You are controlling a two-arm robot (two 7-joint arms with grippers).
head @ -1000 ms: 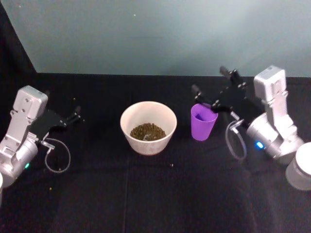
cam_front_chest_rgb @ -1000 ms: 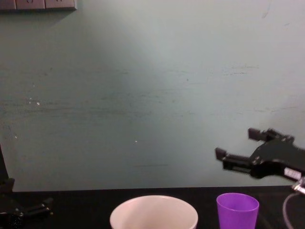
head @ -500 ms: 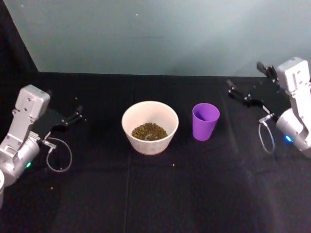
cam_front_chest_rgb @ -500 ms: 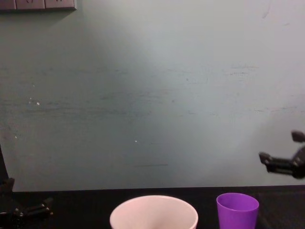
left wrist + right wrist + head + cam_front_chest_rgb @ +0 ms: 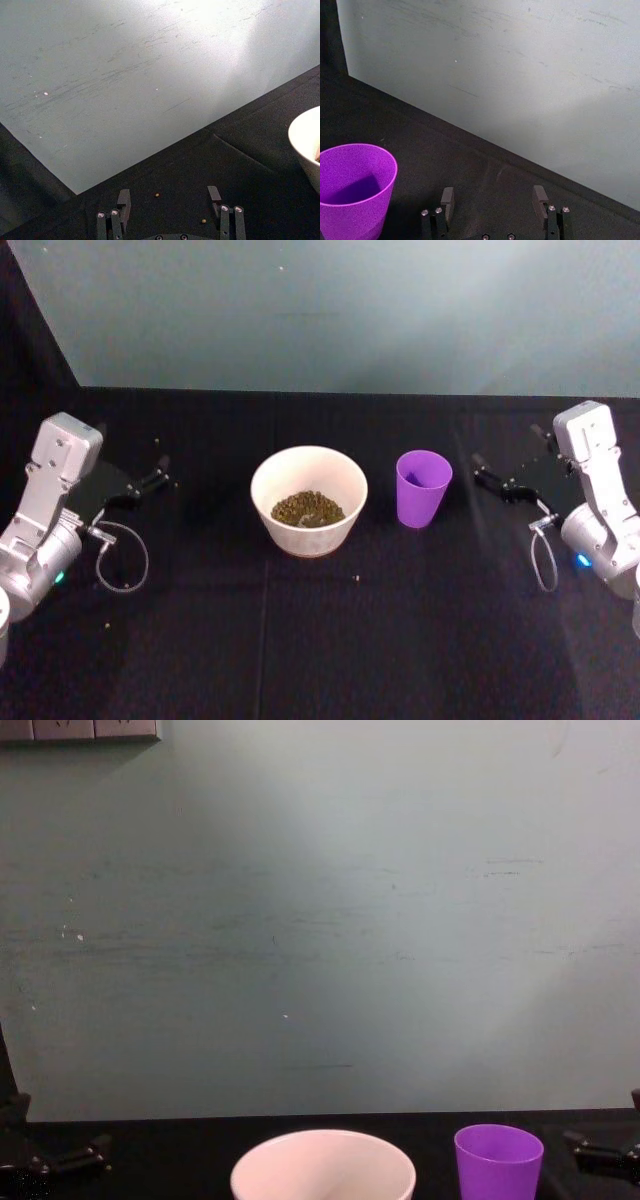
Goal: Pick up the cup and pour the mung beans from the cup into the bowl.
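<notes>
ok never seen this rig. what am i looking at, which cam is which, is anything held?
It is a two-armed robot at a black table. One picture looks down from its head, one looks forward from its chest, and two sit on the wrists behind each claw. In the middle stands a white bowl with mung beans in it; beside it, on the robot's right, a purple cup stands upright. The left claw rests open off to the left of the bowl. The right claw is open near the cup, not touching it. Nothing is held.

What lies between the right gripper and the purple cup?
Nothing: in the head view, bare black table separates the open right gripper from the cup. The right wrist view shows the same gap.
</notes>
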